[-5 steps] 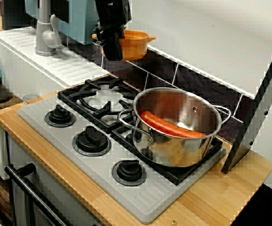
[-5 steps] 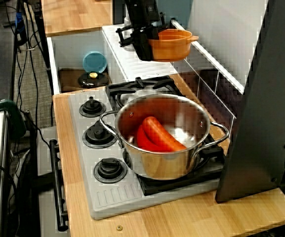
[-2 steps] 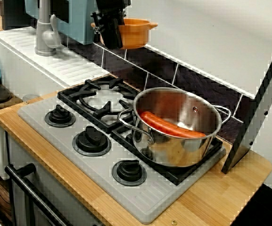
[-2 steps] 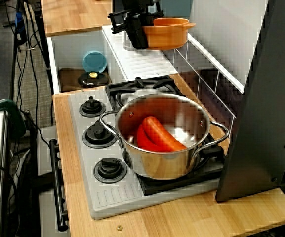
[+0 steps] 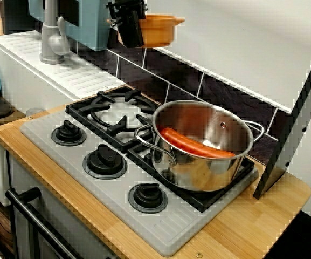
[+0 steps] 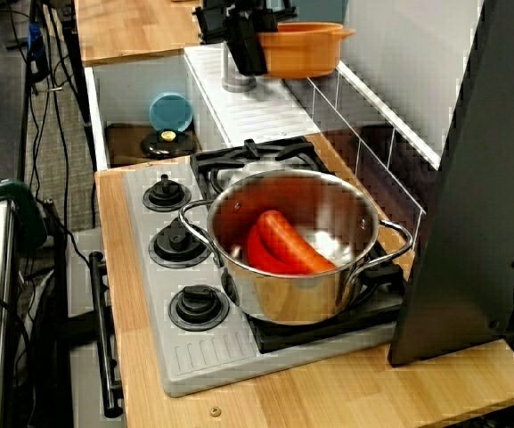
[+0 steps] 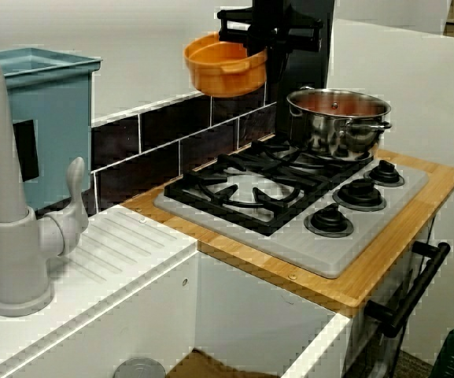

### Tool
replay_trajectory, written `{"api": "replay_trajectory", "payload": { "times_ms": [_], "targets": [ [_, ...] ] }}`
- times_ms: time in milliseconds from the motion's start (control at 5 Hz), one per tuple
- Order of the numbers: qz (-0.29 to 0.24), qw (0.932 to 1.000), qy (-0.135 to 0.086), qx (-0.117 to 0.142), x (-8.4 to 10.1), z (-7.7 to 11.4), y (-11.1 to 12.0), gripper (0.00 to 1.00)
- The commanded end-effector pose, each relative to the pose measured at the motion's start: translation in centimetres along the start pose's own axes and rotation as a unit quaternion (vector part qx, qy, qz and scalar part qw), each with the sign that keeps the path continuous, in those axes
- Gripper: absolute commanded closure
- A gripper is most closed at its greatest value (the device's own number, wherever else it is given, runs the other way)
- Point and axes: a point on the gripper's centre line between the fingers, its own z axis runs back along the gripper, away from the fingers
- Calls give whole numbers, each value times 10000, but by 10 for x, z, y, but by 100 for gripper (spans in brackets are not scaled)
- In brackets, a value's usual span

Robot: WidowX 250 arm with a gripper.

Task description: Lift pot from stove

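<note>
The orange pot (image 5: 158,29) hung in the air, clear of the stove (image 5: 128,178) and well above the level of its rear burner grate (image 7: 246,189), over the draining-board side of the cooktop and close in front of the white wall. It sat nearly level, tipped slightly in the side view, and appeared empty there; one stubby handle pointed away from the arm. The black gripper (image 5: 127,22) held it by the rim on the side nearest the arm, fingers (image 6: 243,40) closed against the pot wall, pinching it; the exact contact was hidden behind the gripper body. On the stove, the large steel pot (image 5: 201,145) stood on the rear-right burner grate with a red-orange sausage-shaped item (image 5: 195,143) lying inside it. The rear-left burner grate was bare. Three black knobs (image 5: 104,160) ran in a row along the stove's front edge. The stove was set in a wooden counter (image 5: 241,226). To the side lay a white ribbed draining board (image 5: 69,67) with a grey tap (image 5: 53,32), and behind it a pale blue box (image 7: 49,118). In the sink (image 6: 145,134) lay a blue round item (image 6: 171,111) beside a dark item with a yellow centre (image 6: 167,138). A dark tiled backsplash (image 5: 214,89) ran behind the stove.
</note>
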Motion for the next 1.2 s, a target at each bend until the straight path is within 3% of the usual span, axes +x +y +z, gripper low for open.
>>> {"api": "replay_trajectory", "payload": {
  "times_ms": [0,200,600,1000],
  "targets": [
    [-152,9985,-350,405,26,67,6,100],
    [-127,9984,-430,356,33,80,8,100],
    [-173,9990,-364,207,53,96,7,100],
    [-263,9994,-213,-106,68,97,6,100]
  ]
}}
